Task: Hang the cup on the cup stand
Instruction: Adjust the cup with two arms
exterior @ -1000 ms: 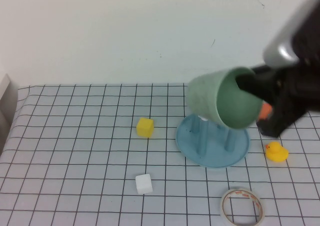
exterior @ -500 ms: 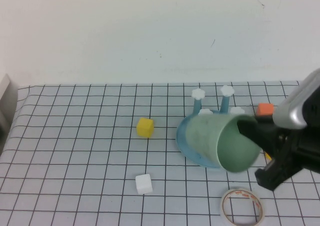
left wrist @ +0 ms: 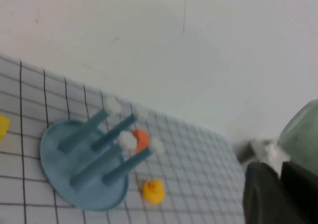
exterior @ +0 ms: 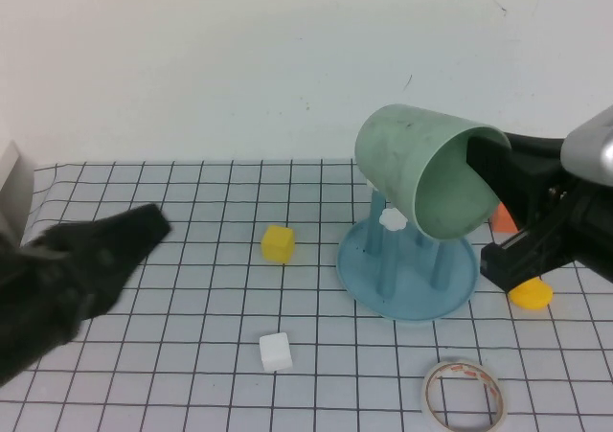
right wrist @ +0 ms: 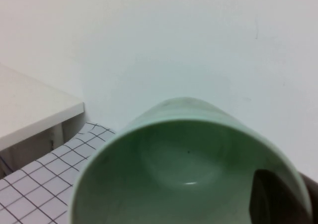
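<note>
The pale mint-green cup (exterior: 402,159) lies tilted on its side in the air, mouth toward the right, just above the cup stand (exterior: 407,284). My right gripper (exterior: 484,169) is shut on the cup's rim, one finger inside and one outside. The right wrist view looks into the cup (right wrist: 174,174), with the right gripper (right wrist: 293,194) at its rim. The stand's teal base carries blue pegs with white caps (exterior: 391,218); the cup hides some of them. My left gripper (exterior: 144,229) is shut and empty over the table's left side. The left wrist view shows the stand (left wrist: 59,157) and the left gripper (left wrist: 280,184).
A yellow cube (exterior: 278,243) and a white cube (exterior: 275,352) lie left of the stand. A tape ring (exterior: 464,394) lies at the front right. A yellow duck (exterior: 530,293) and an orange block (exterior: 502,217) sit right of the stand, partly behind the right arm.
My right gripper dipped low in front of the stand with the cup, then rose and now holds it above the pegs. My left arm has swung into view from the lower left.
</note>
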`<state>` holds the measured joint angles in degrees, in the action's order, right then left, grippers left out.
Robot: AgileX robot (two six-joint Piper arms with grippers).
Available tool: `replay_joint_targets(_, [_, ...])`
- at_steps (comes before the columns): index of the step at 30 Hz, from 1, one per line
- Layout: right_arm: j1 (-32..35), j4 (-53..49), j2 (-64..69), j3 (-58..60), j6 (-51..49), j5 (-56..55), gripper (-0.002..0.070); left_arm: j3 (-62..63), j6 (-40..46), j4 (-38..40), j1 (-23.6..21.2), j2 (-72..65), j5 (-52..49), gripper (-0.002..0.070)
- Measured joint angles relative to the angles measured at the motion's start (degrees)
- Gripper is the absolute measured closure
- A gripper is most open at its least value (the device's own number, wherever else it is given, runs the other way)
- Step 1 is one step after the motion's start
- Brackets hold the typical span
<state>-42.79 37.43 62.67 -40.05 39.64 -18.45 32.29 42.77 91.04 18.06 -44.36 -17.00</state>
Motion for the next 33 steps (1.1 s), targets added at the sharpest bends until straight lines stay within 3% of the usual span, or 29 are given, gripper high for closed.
replay_joint_targets(2, [0.0,-1.1,0.0,0.0,-0.1,0.0,0.0659,0.2,6.4,4.0,0.1,-3.5,-2.2,0.0599])
replay_joint_targets(4, [0.0,-2.7,0.0,0.0,-0.1,0.0,0.0659,1.2,8.0,5.3,0.0,-6.6,-5.2,0.0480])
replay_joint_targets(8, [0.0,-6.3,0.0,0.0,-0.1,0.0,0.0659,5.1,1.4,5.9,0.0,-13.2,-14.1,0.0130])
replay_joint_targets(11, [0.0,-9.5,0.0,0.0,0.1,0.0,0.0659,9.1,-3.4,6.0,0.0,-18.9,-20.1,0.0025])
replay_joint_targets(20, [0.0,-23.5,3.4,0.0,1.3,-2.0,0.0659,19.3,-10.6,5.9,0.2,-29.0,-29.5,-0.0016])
replay_joint_targets(25, [0.0,-36.0,7.5,0.1,2.4,-12.8,0.0659,20.5,-13.2,5.7,0.3,-29.6,-29.9,-0.0017])
replay_joint_targets(33, [0.0,-44.0,13.7,0.1,3.0,-26.8,0.0659,20.5,-14.8,5.8,0.3,-29.6,-27.7,-0.0017])
